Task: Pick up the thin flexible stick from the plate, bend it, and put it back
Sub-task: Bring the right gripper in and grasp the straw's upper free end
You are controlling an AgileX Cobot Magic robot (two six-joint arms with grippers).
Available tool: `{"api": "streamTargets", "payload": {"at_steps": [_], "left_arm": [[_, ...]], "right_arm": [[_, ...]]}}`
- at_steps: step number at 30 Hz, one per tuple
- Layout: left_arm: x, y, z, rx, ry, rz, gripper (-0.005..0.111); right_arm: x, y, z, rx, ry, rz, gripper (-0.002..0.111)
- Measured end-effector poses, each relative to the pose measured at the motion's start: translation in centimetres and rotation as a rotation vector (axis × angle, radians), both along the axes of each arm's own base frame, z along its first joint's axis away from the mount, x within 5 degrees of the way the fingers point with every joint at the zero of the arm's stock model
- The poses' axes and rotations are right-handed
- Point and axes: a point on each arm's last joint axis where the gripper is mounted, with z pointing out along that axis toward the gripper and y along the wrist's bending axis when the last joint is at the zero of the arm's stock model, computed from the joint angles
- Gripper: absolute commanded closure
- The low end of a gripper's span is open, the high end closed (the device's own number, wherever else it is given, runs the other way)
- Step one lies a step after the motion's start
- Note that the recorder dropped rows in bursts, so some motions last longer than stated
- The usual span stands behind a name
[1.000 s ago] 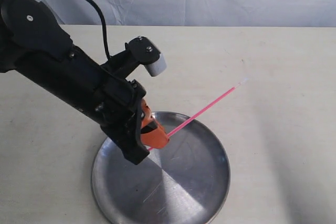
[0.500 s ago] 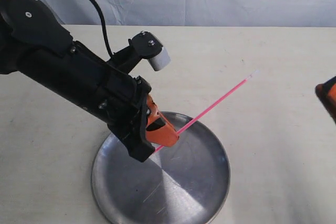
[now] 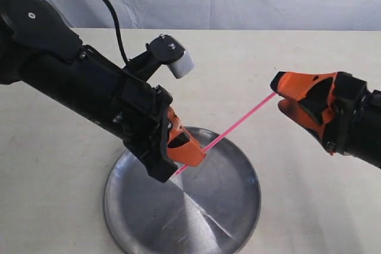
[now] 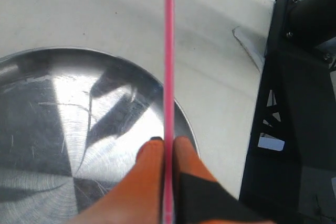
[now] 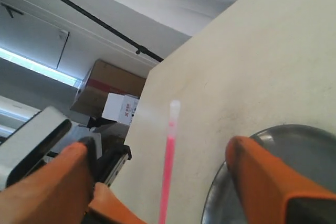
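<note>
A pale counter (image 3: 286, 52) carries the round silver plate (image 3: 196, 218). Over the plate, the left hand (image 3: 199, 156) is clamped on the lower end of the thin flexible stick (image 3: 238, 124) — it is lifted off the plate and slants up to the right. The right hand (image 3: 278, 94) has its fingers spread wide apart, one on each side of the stick's whitish tip — not gripping it.

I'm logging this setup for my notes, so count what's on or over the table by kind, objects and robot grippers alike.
Sticks: 1, the thin bright pink plastic stick
Plates: 1, the round shiny silver metal plate
Grippers: 2, the orange-fingered left gripper and right gripper
Total: 4
</note>
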Motion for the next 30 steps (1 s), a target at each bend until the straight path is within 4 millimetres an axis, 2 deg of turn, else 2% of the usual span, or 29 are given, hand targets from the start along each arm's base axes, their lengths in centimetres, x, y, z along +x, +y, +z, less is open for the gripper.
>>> {"api": "streamTargets", "payload": {"at_steps": [5, 7, 9, 14, 21, 23, 26, 29, 30], "left_arm": [[0.0, 0.0, 0.0, -0.001, 0.002, 0.0, 0.107], [0.0, 0.0, 0.0, -0.001, 0.001, -0.002, 0.107], [0.0, 0.0, 0.0, -0.001, 0.001, -0.002, 0.107], [0.0, 0.0, 0.0, -0.001, 0.001, -0.002, 0.107], [0.0, 0.0, 0.0, -0.001, 0.002, -0.003, 0.107], [0.0, 0.0, 0.0, -0.001, 0.002, -0.003, 0.102], [-0.1, 0.0, 0.0, -0.001, 0.004, -0.005, 0.086], [-0.1, 0.0, 0.0, -0.001, 0.006, -0.004, 0.062], [-0.1, 0.0, 0.0, 0.0, 0.009, -0.004, 0.058]], "right_arm": [[1.6, 0.4, -0.6, -0.009, 0.026, 0.04, 0.04], [2.1, 0.5, -0.7, -0.013, 0.028, 0.048, 0.046], [2.5, 0.6, -0.7, -0.015, 0.031, 0.056, 0.061], [3.2, 0.8, -0.7, -0.024, 0.03, 0.072, 0.109], [3.2, 1.1, -0.2, -0.03, -0.057, 0.127, 0.108], [3.2, 1.2, -0.2, -0.031, -0.063, 0.13, 0.108], [3.2, 1.2, -0.1, -0.032, -0.069, 0.133, 0.108], [3.2, 1.3, 0.0, -0.022, -0.08, 0.143, 0.108], [3.2, 1.3, 0.0, -0.019, -0.081, 0.146, 0.108]]}}
